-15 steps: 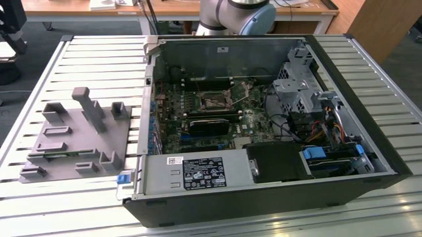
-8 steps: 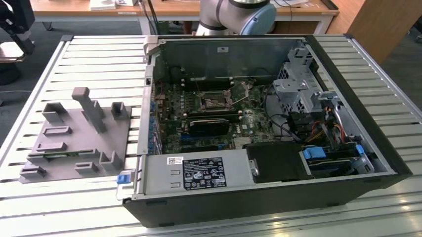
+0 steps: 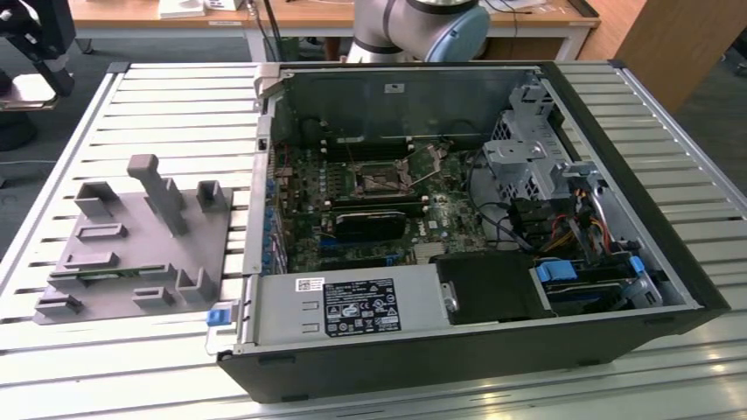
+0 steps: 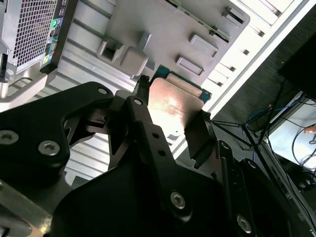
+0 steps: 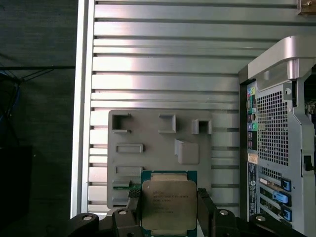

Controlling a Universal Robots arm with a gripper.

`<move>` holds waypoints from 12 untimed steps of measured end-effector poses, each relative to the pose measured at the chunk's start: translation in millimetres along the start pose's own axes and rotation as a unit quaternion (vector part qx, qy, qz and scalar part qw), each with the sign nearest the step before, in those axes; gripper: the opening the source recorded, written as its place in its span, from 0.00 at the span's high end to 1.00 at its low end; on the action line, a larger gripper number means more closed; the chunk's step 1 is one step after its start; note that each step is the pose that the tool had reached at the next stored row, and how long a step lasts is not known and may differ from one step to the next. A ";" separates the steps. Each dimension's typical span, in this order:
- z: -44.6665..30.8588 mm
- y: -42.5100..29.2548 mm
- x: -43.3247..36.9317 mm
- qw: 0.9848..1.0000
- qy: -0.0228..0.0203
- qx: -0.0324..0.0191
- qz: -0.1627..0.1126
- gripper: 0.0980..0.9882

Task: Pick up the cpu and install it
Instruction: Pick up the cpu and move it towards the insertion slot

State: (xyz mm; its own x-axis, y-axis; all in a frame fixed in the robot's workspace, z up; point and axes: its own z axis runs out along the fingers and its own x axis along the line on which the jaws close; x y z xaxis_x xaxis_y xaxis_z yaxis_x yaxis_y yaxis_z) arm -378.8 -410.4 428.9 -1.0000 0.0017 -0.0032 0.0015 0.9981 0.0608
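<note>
In both wrist views my gripper (image 5: pixel 168 195) (image 4: pixel 174 98) is shut on the cpu (image 5: pixel 168 207) (image 4: pixel 173 106), a flat square chip with a silvery metal top and a green rim. One black finger presses on each of two opposite edges. The chip hangs well above the grey plastic tray (image 5: pixel 158 143) (image 4: pixel 163 29), which lies on the slatted table beside the computer. In the exterior view the tray (image 3: pixel 129 254) sits at the left. The dark metal-framed socket (image 3: pixel 383 181) lies on the motherboard inside the open computer case (image 3: pixel 467 219).
The case's rear panel (image 5: pixel 276 123) (image 4: pixel 29 29) stands beside the tray. Upright grey posts (image 3: pixel 157 192) rise from the tray. The arm's base (image 3: pixel 421 31) stands behind the case. Cables and drive cages (image 3: pixel 537 149) crowd the case's side at the exterior view's right. The slatted table (image 3: pixel 175 114) ends in dark floor (image 5: pixel 39 98).
</note>
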 end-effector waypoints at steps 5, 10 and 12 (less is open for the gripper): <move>0.0 0.0 -6.8 1.000 0.000 0.000 0.000 0.50; 0.1 0.0 -13.0 1.000 0.000 0.000 0.000 0.50; 0.0 0.0 -15.4 1.000 0.000 0.000 0.000 0.50</move>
State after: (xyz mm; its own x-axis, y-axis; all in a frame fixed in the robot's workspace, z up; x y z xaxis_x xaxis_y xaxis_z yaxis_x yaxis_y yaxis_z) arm -363.3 -410.4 428.9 -1.0000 0.0017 -0.0032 0.0015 0.9981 0.0608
